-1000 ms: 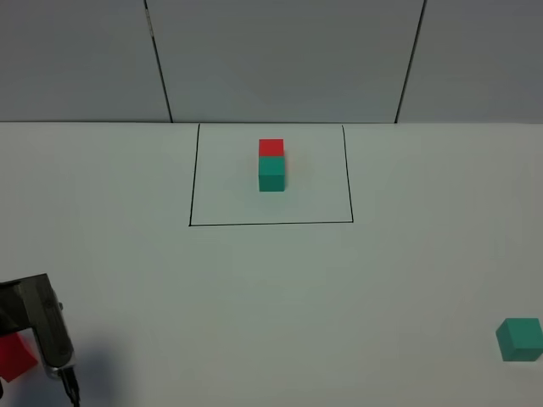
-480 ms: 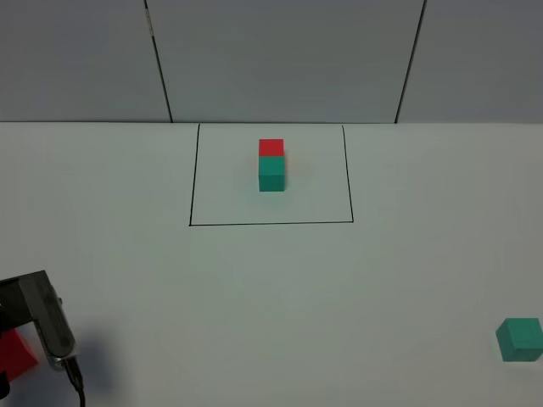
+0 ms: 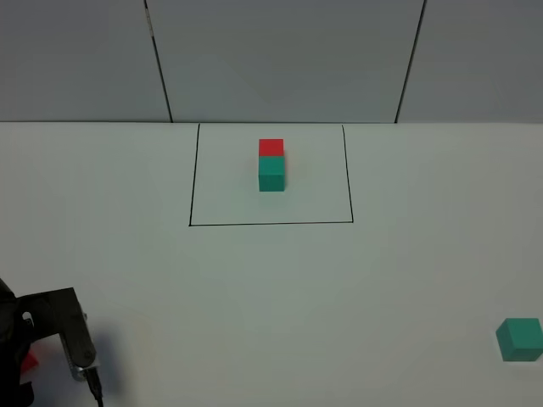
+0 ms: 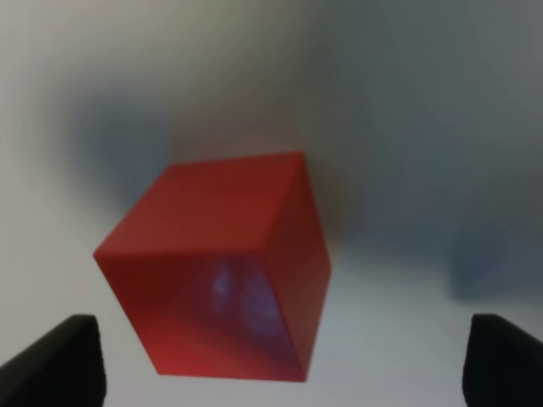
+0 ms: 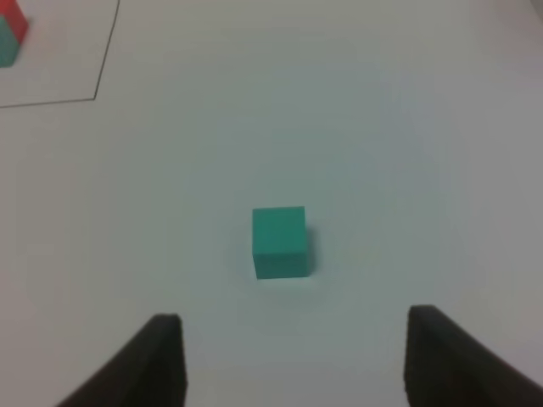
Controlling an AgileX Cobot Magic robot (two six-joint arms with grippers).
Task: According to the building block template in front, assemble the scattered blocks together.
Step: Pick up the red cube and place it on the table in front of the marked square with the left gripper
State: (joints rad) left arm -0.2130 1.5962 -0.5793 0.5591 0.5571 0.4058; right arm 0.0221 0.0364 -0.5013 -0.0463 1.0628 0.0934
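Note:
The building block template (image 3: 271, 163), a red cube behind a teal one, sits inside a thin black outline (image 3: 271, 224) at the table's far middle. A loose red cube (image 4: 225, 263) fills the left wrist view, lying tilted on the table just beyond the two wide-apart fingertips of my open left gripper (image 4: 280, 366). From above, only a sliver of that red cube (image 3: 29, 362) shows beside the left arm (image 3: 64, 332) at the front left. The loose teal cube (image 3: 519, 338) lies at the front right. My right gripper (image 5: 301, 360) hangs open short of this teal cube (image 5: 280, 242).
The white table meets a grey panelled wall (image 3: 280, 59) behind the outline. A corner of the outline (image 5: 95, 95) and the template's edge (image 5: 10, 34) show in the right wrist view. The right arm is outside the high view.
The left arm has shifted a little right and toward the table's front edge, covering most of the red cube in the high view. The teal cube and template have not moved.

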